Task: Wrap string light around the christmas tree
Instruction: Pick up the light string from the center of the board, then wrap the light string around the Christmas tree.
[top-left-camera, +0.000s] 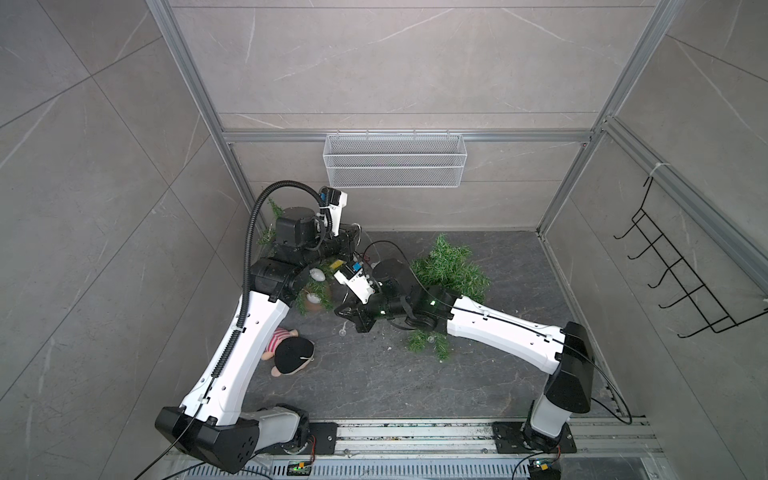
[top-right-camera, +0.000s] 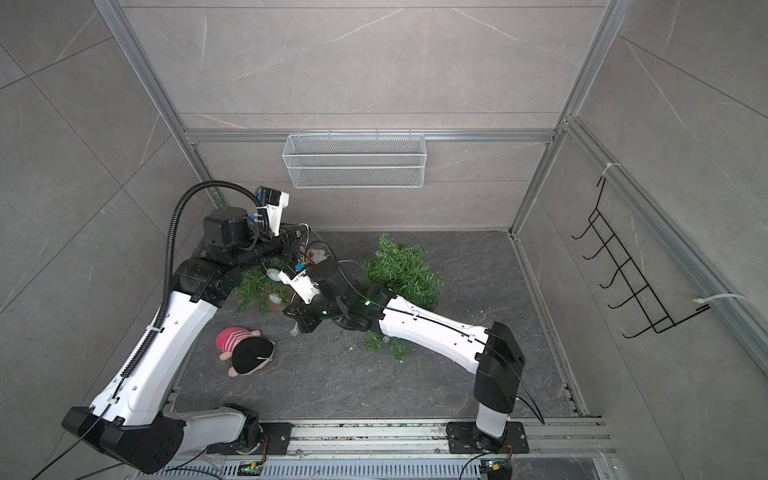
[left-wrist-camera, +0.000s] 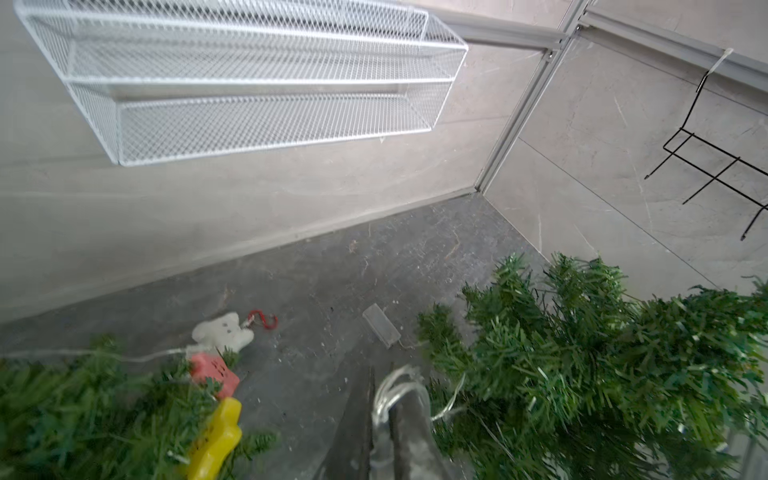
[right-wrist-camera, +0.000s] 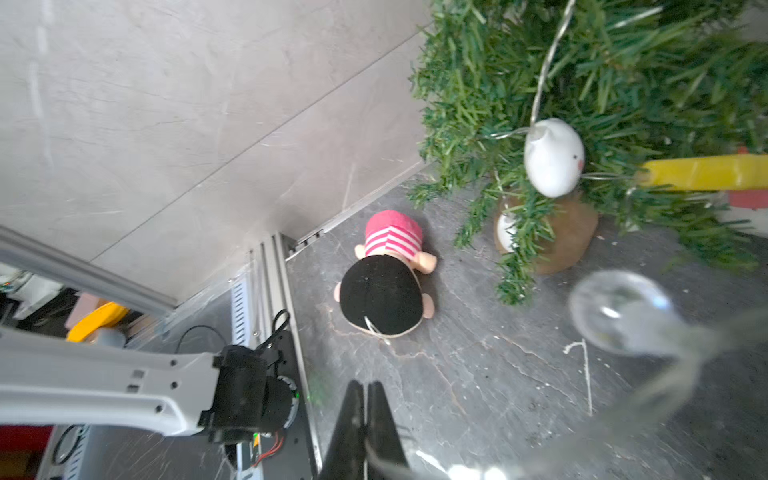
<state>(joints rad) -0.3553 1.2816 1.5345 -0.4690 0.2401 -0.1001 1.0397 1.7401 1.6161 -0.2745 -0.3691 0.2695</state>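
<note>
Left of the christmas tree (top-right-camera: 253, 286) lies a plush doll (top-left-camera: 291, 353), clear of the work. Beyond the tree, the left gripper (left-wrist-camera: 380, 419) pinches the string light (left-wrist-camera: 390, 386), likely anchoring it. Just left of the tree, the right gripper (right-wrist-camera: 366, 399), jaws together, seems clamped on another stretch, ready to wind.

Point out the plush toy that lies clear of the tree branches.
The black-haired doll in the pink-striped top, alone on open floor; the white bear sits right at the edge of the branches.
</note>
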